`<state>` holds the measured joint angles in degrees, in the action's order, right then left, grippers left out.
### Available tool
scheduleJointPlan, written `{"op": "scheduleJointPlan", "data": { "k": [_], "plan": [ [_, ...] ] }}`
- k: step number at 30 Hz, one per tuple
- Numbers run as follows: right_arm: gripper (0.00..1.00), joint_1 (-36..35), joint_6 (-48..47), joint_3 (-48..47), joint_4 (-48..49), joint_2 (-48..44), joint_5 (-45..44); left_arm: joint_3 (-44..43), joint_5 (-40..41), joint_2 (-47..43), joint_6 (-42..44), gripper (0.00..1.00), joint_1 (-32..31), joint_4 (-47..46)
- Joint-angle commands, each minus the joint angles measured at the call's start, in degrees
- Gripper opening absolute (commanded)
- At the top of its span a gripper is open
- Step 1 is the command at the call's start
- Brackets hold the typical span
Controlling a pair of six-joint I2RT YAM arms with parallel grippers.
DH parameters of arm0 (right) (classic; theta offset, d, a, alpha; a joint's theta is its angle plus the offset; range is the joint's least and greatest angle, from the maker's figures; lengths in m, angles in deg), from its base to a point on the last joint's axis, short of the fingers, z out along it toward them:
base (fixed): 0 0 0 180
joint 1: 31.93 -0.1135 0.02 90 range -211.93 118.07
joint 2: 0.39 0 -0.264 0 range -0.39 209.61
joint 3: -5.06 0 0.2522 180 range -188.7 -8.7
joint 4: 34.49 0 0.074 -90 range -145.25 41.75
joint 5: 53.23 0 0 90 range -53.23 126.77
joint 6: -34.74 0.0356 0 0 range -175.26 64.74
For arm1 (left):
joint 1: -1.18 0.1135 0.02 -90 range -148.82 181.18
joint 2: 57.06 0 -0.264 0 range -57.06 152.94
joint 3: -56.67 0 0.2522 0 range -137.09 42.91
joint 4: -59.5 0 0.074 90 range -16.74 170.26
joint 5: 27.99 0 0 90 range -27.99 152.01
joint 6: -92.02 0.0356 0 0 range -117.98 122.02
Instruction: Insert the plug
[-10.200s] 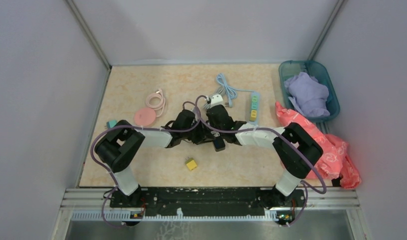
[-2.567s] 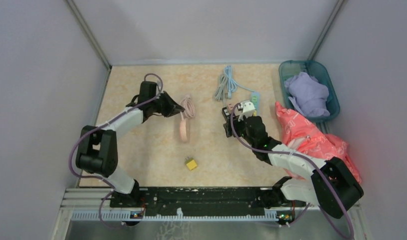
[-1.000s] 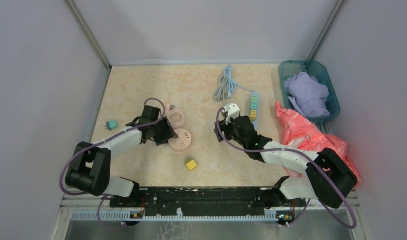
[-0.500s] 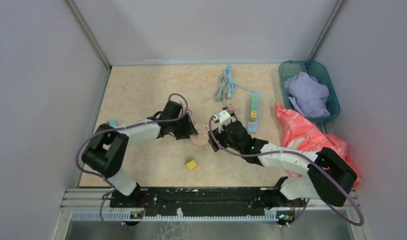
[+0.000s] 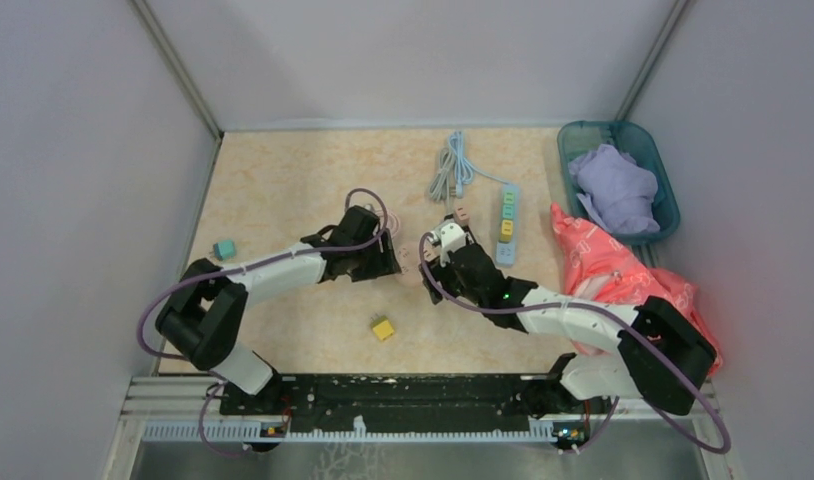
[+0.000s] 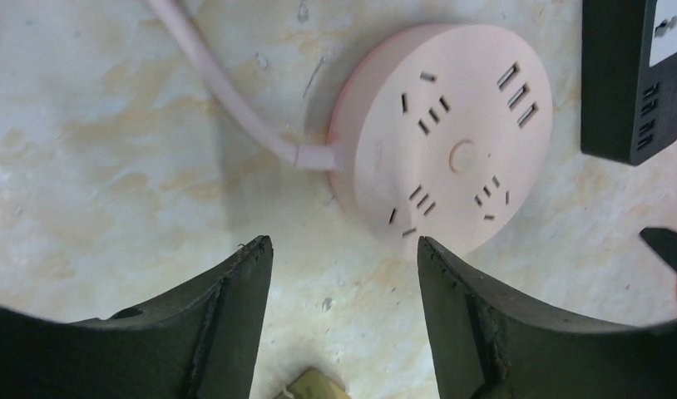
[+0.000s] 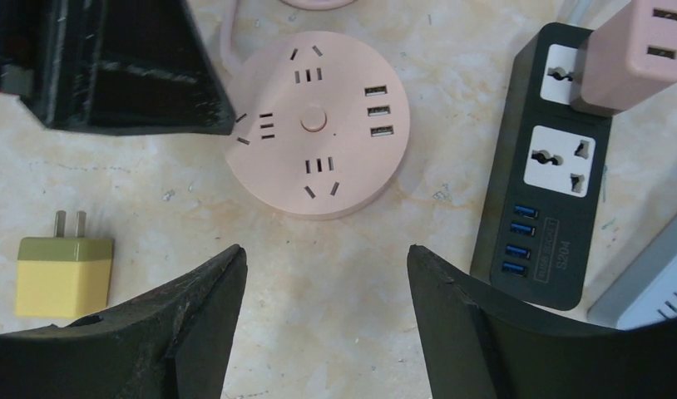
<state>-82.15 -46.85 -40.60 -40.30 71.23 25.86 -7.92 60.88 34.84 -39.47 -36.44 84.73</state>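
Top external view, left to right: the left gripper (image 5: 388,262) was seen lowered at the left rim of the hub (image 5: 410,256), which was largely hidden between the two grippers. In the left wrist view its jaws were seen spread wide with nothing between them. The hub lay just beyond the fingertips (image 6: 245,278), and its cord (image 6: 223,87) ran off to the left. Contact with the rim could not be confirmed. The gripper was judged to have let go of the hub and to be drawing away from it.

The plug (image 5: 383,328) was found lying loose on the table (image 5: 283,190), on the near side of the hub and apart from both grippers. In the right wrist view it was seen flat on its side with its prongs exposed.

The right gripper (image 5: 430,262) was held over the hub's right side, jaws likewise wide and empty, with the hub framed between its fingers. It was judged to be positioned at the hub, with the plug pickup not yet begun. Further right, the black strip (image 7: 547,166) lay near the hub without touching it, and an adapter (image 7: 639,50) was seated in its far socket.
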Motion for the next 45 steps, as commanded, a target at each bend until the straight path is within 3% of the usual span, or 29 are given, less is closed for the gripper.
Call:
{"op": "scheduleJointPlan", "data": {
  "k": [1,4,16,25,33,45],
  "plan": [
    [0.72,-0.6,-1.3,0.3,2.8,-3.0,-4.1,1.7,7.7,-5.5,1.3,0.71,-3.4,7.1],
    [0.75,-0.6,-1.3,2.0,4.5,-4.5,-5.5,2.7,10.5,-8.8,2.9,0.72,-6.4,10.0],
    [0.88,-0.5,-1.3,8.7,11.5,-10.8,-10.5,7.7,8.0,-19.2,10.2,0.81,-13.1,16.6],
    [0.88,-0.5,-2.0,10.0,12.9,-10.9,-11.7,7.7,10.5,-17.0,9.6,0.88,-21.4,19.1],
    [0.87,-0.6,-1.2,10.2,12.9,-10.8,-12.9,5.6,13.5,-9.8,10.1,0.85,-22.1,18.3],
    [0.89,-0.5,-0.2,12.2,14.4,-14.7,-12.8,5.3,15.3,-8.6,8.6,0.71,-22.0,14.6]
  ]
}}
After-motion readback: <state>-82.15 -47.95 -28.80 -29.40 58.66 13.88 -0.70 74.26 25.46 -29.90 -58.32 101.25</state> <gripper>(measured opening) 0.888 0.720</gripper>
